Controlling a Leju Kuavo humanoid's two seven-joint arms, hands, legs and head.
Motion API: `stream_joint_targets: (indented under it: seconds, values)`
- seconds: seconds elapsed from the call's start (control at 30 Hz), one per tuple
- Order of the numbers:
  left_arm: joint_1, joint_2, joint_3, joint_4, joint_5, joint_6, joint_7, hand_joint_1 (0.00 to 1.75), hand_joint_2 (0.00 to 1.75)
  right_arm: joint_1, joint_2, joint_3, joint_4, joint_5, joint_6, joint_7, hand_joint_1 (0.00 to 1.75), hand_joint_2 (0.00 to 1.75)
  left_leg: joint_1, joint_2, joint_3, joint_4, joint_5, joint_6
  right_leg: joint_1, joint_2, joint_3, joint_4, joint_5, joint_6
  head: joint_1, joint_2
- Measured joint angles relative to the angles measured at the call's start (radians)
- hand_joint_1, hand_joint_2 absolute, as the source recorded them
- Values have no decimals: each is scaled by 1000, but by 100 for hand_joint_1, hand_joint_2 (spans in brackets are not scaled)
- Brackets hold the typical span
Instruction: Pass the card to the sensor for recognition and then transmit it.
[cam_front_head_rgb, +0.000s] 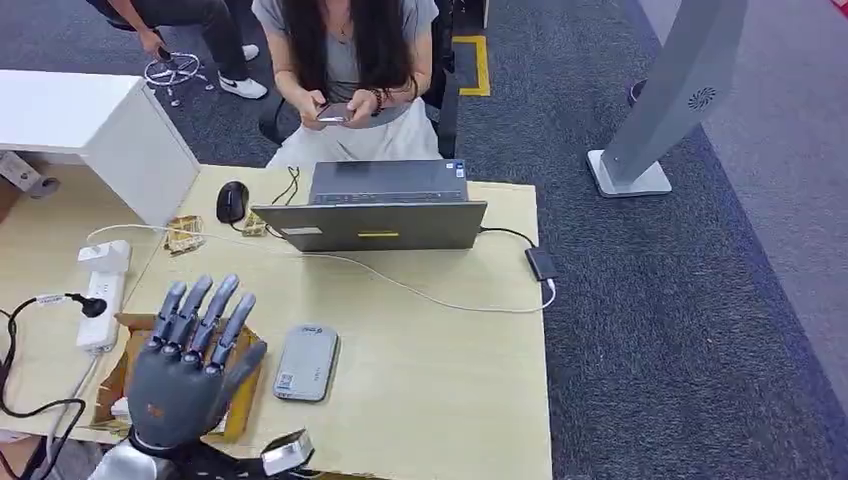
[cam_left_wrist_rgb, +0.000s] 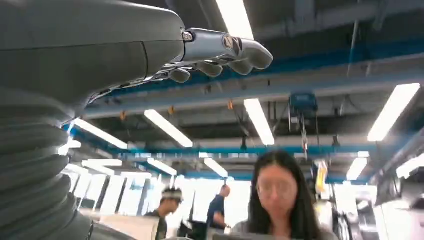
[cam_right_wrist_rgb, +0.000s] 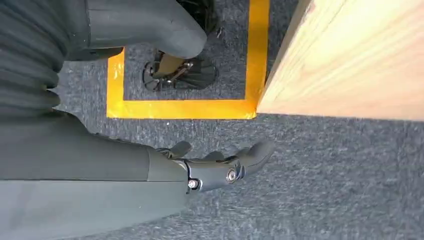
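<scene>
My left hand (cam_front_head_rgb: 190, 350) is raised over the near left corner of the wooden table (cam_front_head_rgb: 440, 380), fingers spread and straight, holding nothing. In the left wrist view its fingers (cam_left_wrist_rgb: 220, 50) stand out against the ceiling with nothing in them. Under it sits an open cardboard box (cam_front_head_rgb: 243, 398), its contents hidden by the hand. A flat grey sensor (cam_front_head_rgb: 305, 363) with a small label lies on the table just right of that hand. My right hand (cam_right_wrist_rgb: 215, 167) hangs beside the table's edge (cam_right_wrist_rgb: 350, 60) over the carpet, fingers loosely apart and empty.
A grey laptop (cam_front_head_rgb: 375, 210) stands at the table's far side, its cable running to an adapter (cam_front_head_rgb: 541, 263). A mouse (cam_front_head_rgb: 232, 201) and a white power strip (cam_front_head_rgb: 103, 300) lie to the left. A seated person (cam_front_head_rgb: 345, 70) holds a phone behind the laptop. A grey stand (cam_front_head_rgb: 670, 100) rises at the right.
</scene>
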Motion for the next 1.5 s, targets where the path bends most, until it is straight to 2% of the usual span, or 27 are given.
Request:
stream_joint_targets:
  seconds: [0.13, 0.2, 0.27, 0.4, 0.53, 0.63, 0.7, 0.8, 0.83, 0.97, 1.07, 1.1, 1.2, 1.3, 1.33, 1.37, 1.5]
  values:
    - [107, 64, -59, -21, -1, -70, 120, 0, 175, 6, -2, -16, 0, -11, 2, -8, 0, 175, 0, 0, 0, 0, -2, 0, 0, 0, 0, 0, -1, 0, 0, 0]
    - [151, 105, -86, -30, 1, -117, 209, 0, 175, 7, -5, -22, 0, -10, 3, -9, 0, 175, 0, 0, 0, 0, -2, -1, 0, 0, 0, 0, -2, -1, 0, 0]
    - [184, 145, -110, -40, 2, -143, 266, 0, 175, 8, -8, -26, 0, -7, 5, -10, 0, 175, 0, 0, 0, 0, -2, -1, 0, 0, 0, 0, -2, -1, -1, 0]
    - [216, 193, -133, -54, 3, -155, 286, 0, 175, 10, -13, -29, 0, -7, 5, -13, 0, 175, 0, -1, 0, 0, -2, -1, 0, -1, 0, 0, -3, -1, 0, 0]
    - [235, 216, -134, -65, 12, -179, 321, 0, 175, 10, -13, -31, 0, -6, 6, -15, 0, 175, 0, -1, 1, 0, -2, -1, 0, -1, 1, 0, -2, -1, 0, 0]
    - [258, 233, -131, -73, 58, -182, 337, 0, 175, 10, -13, -31, 0, 5, 9, -13, 0, 175, 0, -1, 0, 0, -2, -1, 0, -1, 1, 0, -3, -1, 0, 0]
    - [278, 230, -107, -76, 107, -183, 293, 0, 175, 9, -13, -31, 0, 14, 5, -7, 0, 175, 0, -1, 0, 0, -2, -1, 0, -1, 1, 0, -3, 0, -1, 0]
    - [309, 178, -12, -76, 158, -215, 128, 0, 175, 9, -13, -31, 0, 19, 2, -5, 0, 175, 0, -1, 1, 0, -2, -1, 0, -1, 1, 0, -3, 0, 0, 0]
    - [314, 162, 17, -76, 164, -218, 100, 0, 175, 9, -13, -31, 0, 20, 2, -5, 0, 175, 0, -1, 0, 0, -2, -1, 0, -1, 1, 0, -3, 0, 0, 0]
    - [329, 112, 102, -76, 169, -226, 74, 0, 175, 7, -13, -31, 0, 22, 3, -5, 0, 175, 0, -2, 0, 0, -2, -1, 0, -2, 1, 0, -3, 0, 0, 0]
    - [334, 60, 164, -76, 193, -257, 2, 0, 175, 7, -13, -31, 0, 22, 3, -5, 0, 175, 0, -2, 1, 0, -2, -1, 0, -2, 2, 0, -3, 0, 0, 0]
    - [333, 34, 187, -76, 201, -269, -29, 0, 175, 7, -13, -31, 0, 22, 3, -5, 0, 175, 0, -2, 1, 0, -2, -1, 0, -2, 2, 0, -3, 0, 0, 0]
    - [323, -73, 314, -76, 229, -323, -199, 0, 175, 8, -13, -31, 0, 25, 3, -6, 0, 175, 0, -2, 1, 0, -2, -1, 0, -2, 2, 0, -3, 0, -1, 0]
    - [267, -231, 508, -69, 249, -383, -417, 0, 175, 10, -12, -31, 0, 32, 0, -5, 0, 175, 0, -2, 1, 0, -2, -1, 0, -3, 2, 0, -3, 0, 0, 0]
    - [247, -271, 569, -63, 253, -398, -464, 0, 175, 11, -11, -31, 0, 33, -1, -5, 0, 175, 0, -2, 1, 0, -2, -1, 0, -3, 2, 0, -3, 0, 0, 0]
    - [229, -312, 633, -56, 259, -409, -496, 0, 175, 12, -10, -31, 0, 35, 0, -5, 0, 175, 0, -2, 1, 0, -2, -1, 0, -2, 2, 0, -3, 0, 0, 0]
    - [170, -395, 823, -18, 283, -436, -525, 0, 175, 14, -9, -31, 0, 40, 0, -6, 0, 175, 0, -2, 2, 0, -3, -2, 0, -3, 2, 0, -3, 0, -1, 0]
